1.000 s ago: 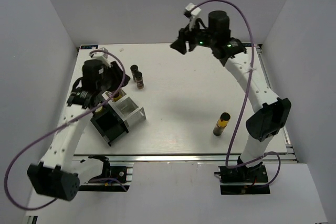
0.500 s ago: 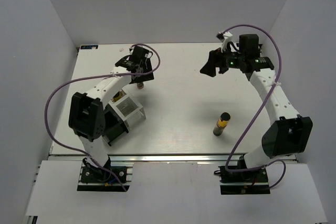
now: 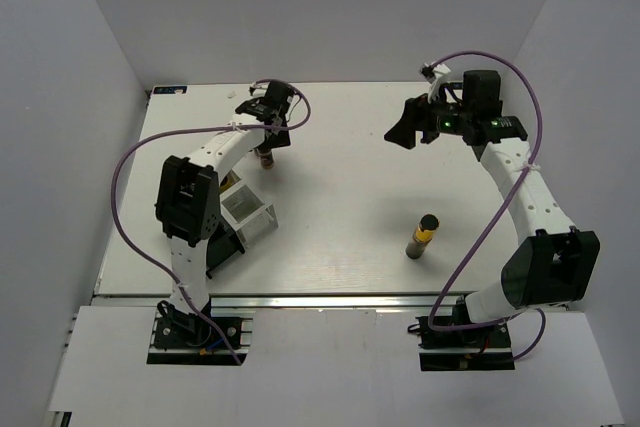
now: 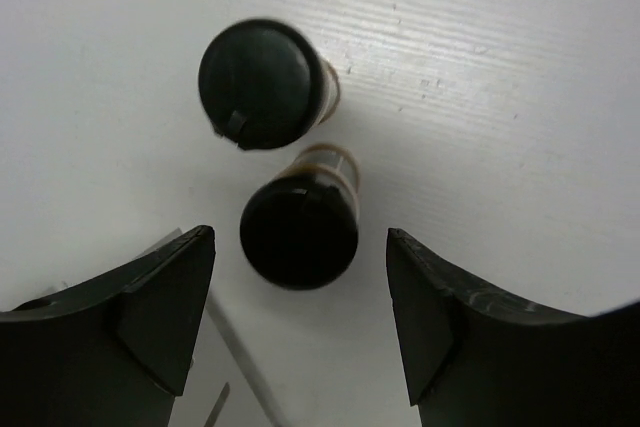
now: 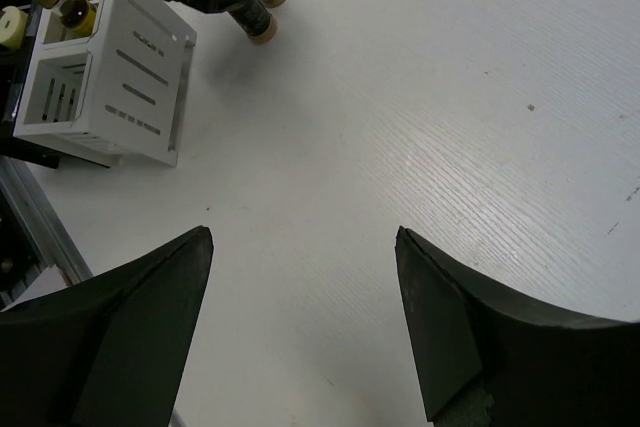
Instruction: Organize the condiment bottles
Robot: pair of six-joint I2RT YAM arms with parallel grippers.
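Two dark brown bottles with black caps stand side by side at the back left. In the left wrist view I look straight down on the nearer cap [image 4: 298, 232] and the farther cap [image 4: 262, 84]. My left gripper [image 4: 300, 312] is open and hovers above them, its fingers either side of the nearer cap and touching nothing. From above, the left gripper [image 3: 268, 137] covers most of the pair [image 3: 265, 158]. A dark bottle with a yellow label [image 3: 422, 236] stands alone at the right front. My right gripper [image 3: 398, 132] is open, empty and raised over the back middle of the table.
The black-and-white compartment rack [image 3: 248, 211] sits at the left front. In the right wrist view [image 5: 110, 77] it holds a dark yellow-labelled bottle [image 5: 72, 11] and a cream one [image 5: 10, 23]. White walls enclose the table on three sides.
My left arm has come down and now hovers over the two brown bottles. My right gripper has moved right and lower.
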